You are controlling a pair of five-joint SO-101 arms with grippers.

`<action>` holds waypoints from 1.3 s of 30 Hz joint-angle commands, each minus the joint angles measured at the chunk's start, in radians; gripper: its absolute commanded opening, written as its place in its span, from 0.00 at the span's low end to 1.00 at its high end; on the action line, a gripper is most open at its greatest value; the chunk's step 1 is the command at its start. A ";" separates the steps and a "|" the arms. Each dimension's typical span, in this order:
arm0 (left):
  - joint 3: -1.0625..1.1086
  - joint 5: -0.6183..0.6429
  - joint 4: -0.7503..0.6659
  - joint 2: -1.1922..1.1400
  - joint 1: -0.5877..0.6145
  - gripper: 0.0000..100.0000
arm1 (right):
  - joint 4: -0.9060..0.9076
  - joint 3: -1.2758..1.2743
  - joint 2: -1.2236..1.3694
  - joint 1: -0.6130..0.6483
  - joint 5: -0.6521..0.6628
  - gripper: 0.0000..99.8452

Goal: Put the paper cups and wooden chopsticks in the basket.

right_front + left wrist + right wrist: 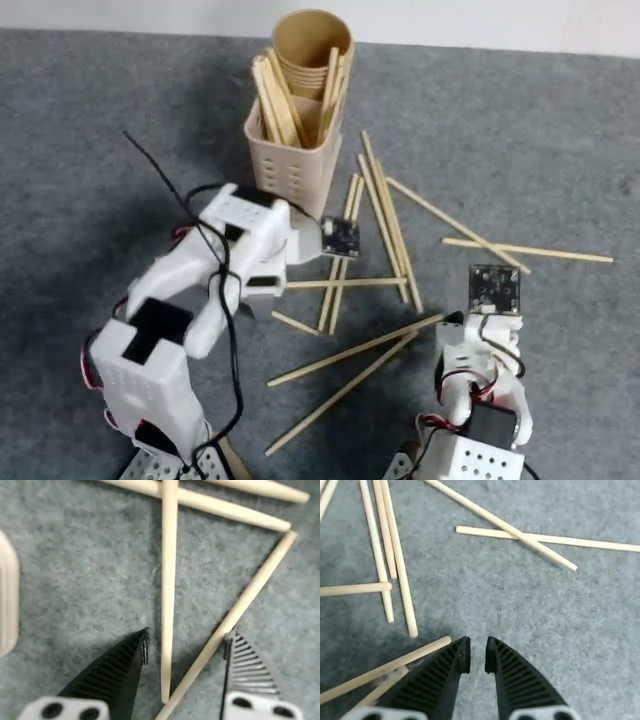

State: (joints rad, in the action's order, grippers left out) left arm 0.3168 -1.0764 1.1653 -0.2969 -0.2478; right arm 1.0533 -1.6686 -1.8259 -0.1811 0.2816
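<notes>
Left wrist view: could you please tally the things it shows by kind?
Chopsticks: 4
Basket: 1
End effector: 1
Total: 6

Grey carpet (80,120), pale wall (500,20)

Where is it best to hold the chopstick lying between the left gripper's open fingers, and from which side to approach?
Probably take the chopstick on its shaft, away from its near end, coming straight down with the left gripper astride it. It lies flat on the mat, so only its long sides are free. A second chopstick converges at that end; farther along they spread apart.
</notes>
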 commanded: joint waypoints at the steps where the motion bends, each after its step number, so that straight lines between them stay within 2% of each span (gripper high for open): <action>1: -0.090 0.025 -0.011 -0.051 -0.013 0.23 | -0.016 -0.015 -0.008 -0.007 -0.009 0.07; 6: -0.182 0.044 -0.011 -0.104 -0.024 0.11 | -0.016 -0.015 -0.008 -0.007 -0.011 0.07; 12: -0.194 0.043 -0.009 -0.153 -0.056 0.01 | -0.019 -0.016 -0.008 -0.007 -0.011 0.07; 18: -0.194 0.052 -0.002 -0.093 -0.084 0.00 | -0.022 -0.022 -0.008 -0.005 -0.011 0.07; 23: -0.246 0.160 0.075 0.068 -0.153 0.00 | -0.022 -0.024 -0.008 -0.005 -0.012 0.07; 28: -0.446 0.290 0.259 0.295 -0.237 0.00 | -0.022 -0.024 -0.008 -0.005 -0.012 0.07; 31: -0.639 0.391 0.377 0.395 -0.251 0.00 | -0.022 -0.024 -0.008 -0.004 -0.012 0.07; 35: -0.915 0.494 0.437 0.421 -0.177 0.00 | -0.024 -0.024 -0.008 -0.004 -0.012 0.07; 39: -1.041 0.549 0.430 0.410 -0.091 0.00 | -0.024 -0.024 -0.008 0.016 -0.012 0.07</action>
State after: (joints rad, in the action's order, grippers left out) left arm -0.5731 -0.5869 1.5919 0.0836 -0.4120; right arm 1.0457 -1.6686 -1.8259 -0.1811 0.2816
